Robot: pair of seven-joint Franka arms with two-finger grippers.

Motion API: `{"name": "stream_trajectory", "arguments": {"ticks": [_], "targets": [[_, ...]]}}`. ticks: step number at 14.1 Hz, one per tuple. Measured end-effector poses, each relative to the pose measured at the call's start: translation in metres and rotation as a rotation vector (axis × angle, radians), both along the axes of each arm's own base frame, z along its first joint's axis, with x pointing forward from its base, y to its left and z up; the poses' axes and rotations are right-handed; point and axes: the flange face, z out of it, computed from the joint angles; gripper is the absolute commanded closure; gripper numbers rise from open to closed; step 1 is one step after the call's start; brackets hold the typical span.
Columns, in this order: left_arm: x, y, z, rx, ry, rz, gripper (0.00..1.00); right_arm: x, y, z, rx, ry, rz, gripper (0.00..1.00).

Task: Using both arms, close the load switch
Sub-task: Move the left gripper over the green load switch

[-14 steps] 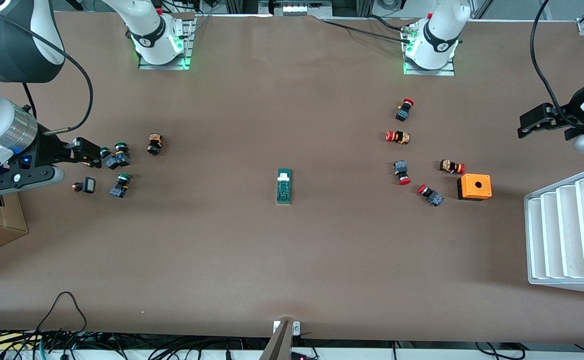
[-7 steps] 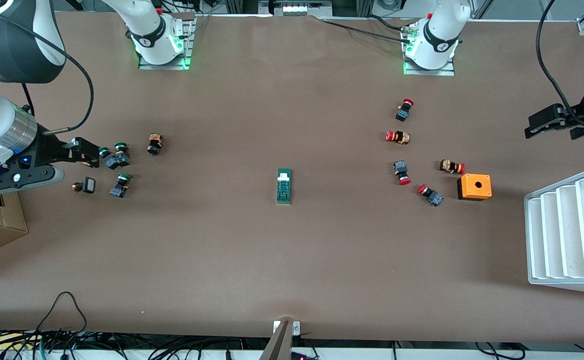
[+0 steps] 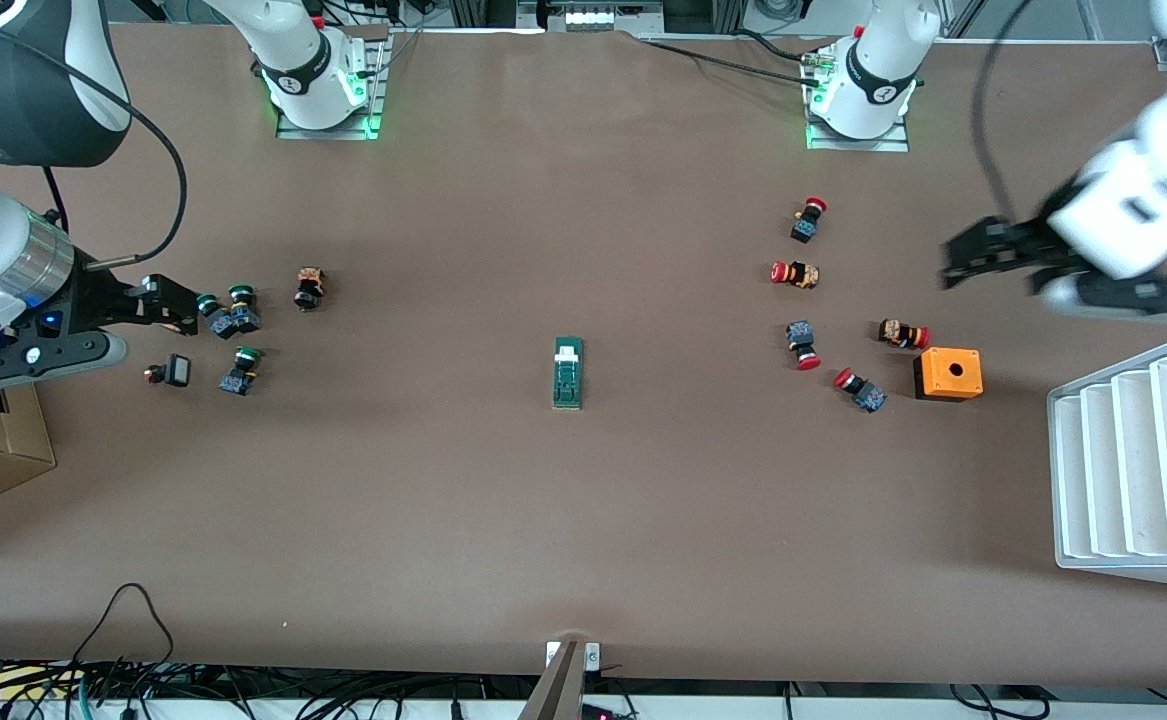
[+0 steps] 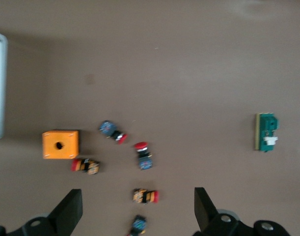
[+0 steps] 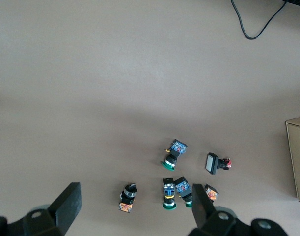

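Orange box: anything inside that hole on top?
The orange box sits on the table with one round hole in its top face. The hole shows only dark, so whatever is inside cannot be seen. Nothing rests on top.

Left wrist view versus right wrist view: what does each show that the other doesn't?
Only the left wrist view shows the load switch, the orange box, the red-capped buttons and the open left gripper. Only the right wrist view shows the green-capped buttons, a cardboard box, a black cable and the open right gripper. Both show the brown table, with nothing held.
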Motion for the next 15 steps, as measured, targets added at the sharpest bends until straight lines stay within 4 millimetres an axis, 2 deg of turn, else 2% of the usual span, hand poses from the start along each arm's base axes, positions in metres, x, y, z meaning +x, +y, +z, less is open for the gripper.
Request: {"name": "stream_trajectory", "arguments": {"ticks": [4, 7, 11, 13, 15], "targets": [[0.004, -0.1, -0.034, -0.072, -0.031, 0.048, 0.0, 0.0, 0.0, 0.0, 0.0, 0.0, 0.0, 0.01], [-0.005, -0.167, -0.056, -0.05, -0.083, 0.098, 0.0, 0.0, -0.003, 0.0, -0.001, 0.0, -0.003, 0.01], [-0.048, -0.262, -0.081, 0.048, -0.179, 0.143, 0.0, 0.001, -0.011, 0.001, -0.003, -0.002, -0.009, 0.01], [-0.066, -0.297, -0.097, 0.07, -0.237, 0.172, 0.0, 0.001, -0.011, 0.001, -0.003, -0.004, -0.01, 0.01], [-0.087, -0.327, -0.127, 0.061, -0.308, 0.2, 0.0, 0.003, -0.014, 0.002, -0.002, -0.014, -0.006, 0.01]]}}
